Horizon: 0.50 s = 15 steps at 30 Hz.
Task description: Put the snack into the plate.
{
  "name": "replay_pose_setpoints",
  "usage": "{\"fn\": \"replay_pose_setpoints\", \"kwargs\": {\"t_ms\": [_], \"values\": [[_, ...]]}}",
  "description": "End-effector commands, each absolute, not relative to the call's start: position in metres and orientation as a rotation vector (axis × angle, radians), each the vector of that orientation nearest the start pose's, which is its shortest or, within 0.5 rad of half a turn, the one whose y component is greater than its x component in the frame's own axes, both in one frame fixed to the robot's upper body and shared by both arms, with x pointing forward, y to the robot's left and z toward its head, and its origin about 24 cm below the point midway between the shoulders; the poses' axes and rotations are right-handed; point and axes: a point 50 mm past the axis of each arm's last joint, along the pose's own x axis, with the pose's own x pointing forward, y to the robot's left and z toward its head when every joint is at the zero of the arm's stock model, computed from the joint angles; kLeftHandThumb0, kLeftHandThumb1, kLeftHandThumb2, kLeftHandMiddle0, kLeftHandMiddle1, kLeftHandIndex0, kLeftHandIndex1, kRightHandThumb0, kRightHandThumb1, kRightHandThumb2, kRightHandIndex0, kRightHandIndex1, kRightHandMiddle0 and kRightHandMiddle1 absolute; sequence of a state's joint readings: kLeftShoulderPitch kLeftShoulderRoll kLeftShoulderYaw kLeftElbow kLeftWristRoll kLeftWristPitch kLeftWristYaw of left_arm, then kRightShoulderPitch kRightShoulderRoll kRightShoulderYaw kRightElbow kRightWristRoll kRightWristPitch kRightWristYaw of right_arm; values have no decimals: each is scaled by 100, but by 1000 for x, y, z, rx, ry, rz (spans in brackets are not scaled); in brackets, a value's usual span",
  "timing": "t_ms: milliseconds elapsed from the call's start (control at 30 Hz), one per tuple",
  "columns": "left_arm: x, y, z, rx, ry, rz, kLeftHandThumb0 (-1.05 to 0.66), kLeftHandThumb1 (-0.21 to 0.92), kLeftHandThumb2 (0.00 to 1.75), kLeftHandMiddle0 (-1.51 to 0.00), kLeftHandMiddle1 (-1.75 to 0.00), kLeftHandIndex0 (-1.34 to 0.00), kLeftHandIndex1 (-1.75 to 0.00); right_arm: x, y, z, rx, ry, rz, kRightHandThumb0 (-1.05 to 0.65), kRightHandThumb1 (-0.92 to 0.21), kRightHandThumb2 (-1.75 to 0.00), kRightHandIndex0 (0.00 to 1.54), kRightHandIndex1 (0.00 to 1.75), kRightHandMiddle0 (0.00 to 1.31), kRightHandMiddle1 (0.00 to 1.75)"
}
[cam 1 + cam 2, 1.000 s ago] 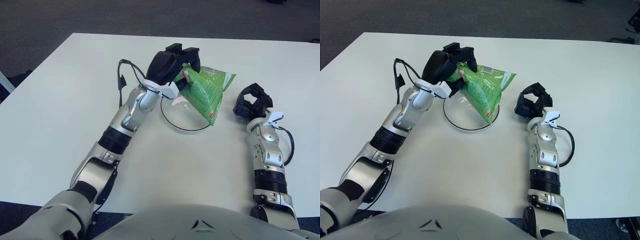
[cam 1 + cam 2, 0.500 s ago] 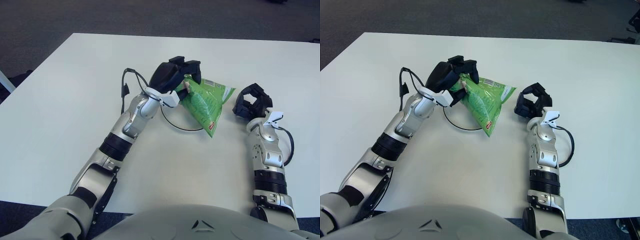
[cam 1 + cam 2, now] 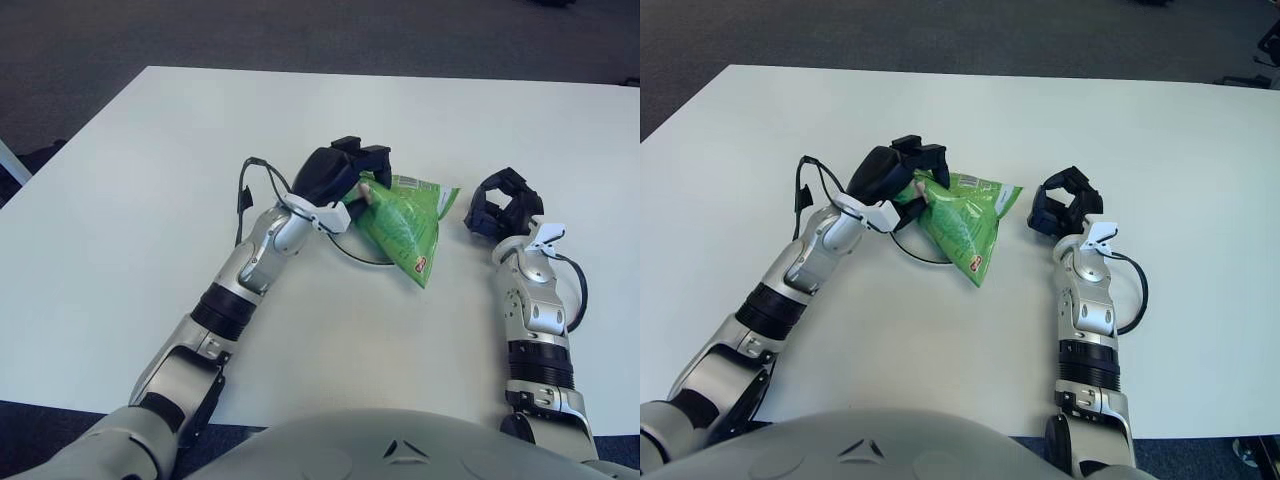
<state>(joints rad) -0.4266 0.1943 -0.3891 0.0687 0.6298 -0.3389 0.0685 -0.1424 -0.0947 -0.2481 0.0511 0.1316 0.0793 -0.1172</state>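
Observation:
A green snack bag [image 3: 402, 226] hangs tilted from my left hand [image 3: 345, 176], whose fingers are shut on its upper left edge. The bag covers most of a clear, dark-rimmed plate [image 3: 353, 252] on the white table, and only the plate's near-left rim shows beneath it. The bag's lower corner with a red mark [image 3: 979, 268] points toward me and reaches past the plate's near rim. My right hand [image 3: 503, 203] shows to the right of the bag, apart from it, with curled fingers holding nothing.
The white table [image 3: 150, 200] stretches wide to the left and behind the plate. A black cable [image 3: 244, 185] loops off my left wrist. Dark carpet [image 3: 300, 30] lies beyond the table's far edge.
My left hand has come toward me and lower with the bag. The bag now hides more of the plate and hangs past its near rim. The right hand has stayed put.

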Motion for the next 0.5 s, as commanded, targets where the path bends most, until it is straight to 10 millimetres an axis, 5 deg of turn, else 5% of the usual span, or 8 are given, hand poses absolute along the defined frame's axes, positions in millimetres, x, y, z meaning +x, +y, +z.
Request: {"fn": "replay_pose_setpoints", "kwargs": {"t_ms": [0, 300, 400, 467], "values": [[280, 48, 128, 841, -743, -506, 58, 7, 162, -82, -175, -105, -175, 254, -221, 27, 107, 111, -358, -49, -31, -133, 128, 175, 62, 175], [278, 53, 122, 945, -684, -571, 56, 10, 158, -79, -175, -95, -175, 254, -221, 27, 103, 114, -356, -49, -30, -134, 129, 175, 63, 175], [277, 56, 121, 978, -647, -612, 18, 21, 145, -62, -175, -67, -175, 254, -221, 27, 100, 116, -355, -49, -30, -134, 129, 175, 63, 175], [276, 57, 121, 989, -627, -653, 9, 28, 137, -55, -175, -56, -175, 255, -221, 26, 99, 117, -354, -49, -30, -134, 129, 175, 63, 175]]}}
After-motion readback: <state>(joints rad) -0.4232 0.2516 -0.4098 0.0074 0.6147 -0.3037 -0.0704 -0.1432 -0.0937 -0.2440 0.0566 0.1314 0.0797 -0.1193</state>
